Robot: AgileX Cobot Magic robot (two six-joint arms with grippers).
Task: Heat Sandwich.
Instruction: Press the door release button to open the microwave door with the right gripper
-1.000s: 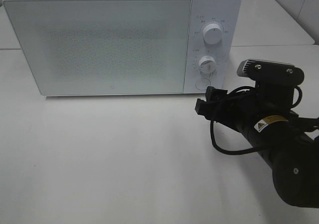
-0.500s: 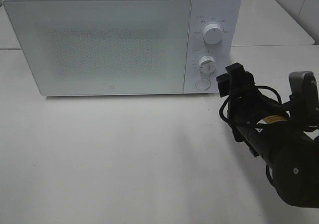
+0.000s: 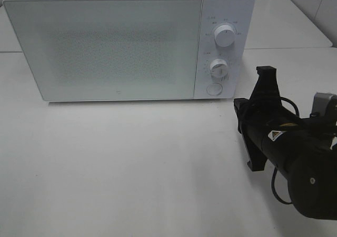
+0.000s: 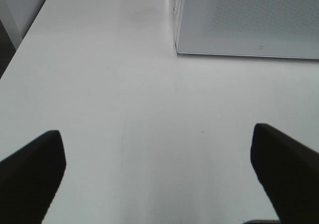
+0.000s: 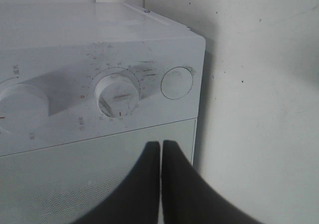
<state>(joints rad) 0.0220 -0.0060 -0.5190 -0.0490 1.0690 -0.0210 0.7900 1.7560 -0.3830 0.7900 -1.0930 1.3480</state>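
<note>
The left gripper (image 4: 159, 176) hangs over the white worktop (image 4: 124, 84), jaws spread wide. The boxy white microwave oven (image 3: 105, 42) stands at the back of the worktop with its speckled door closed. The sandwich shows in no view. To the right, the black right gripper (image 5: 160, 184), jaws pressed together, points at the oven's control panel beside the round white button (image 5: 176, 82).

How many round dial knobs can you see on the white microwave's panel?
2: the upper white dial knob and the lower white dial knob beneath it, above a round flat button.
</note>
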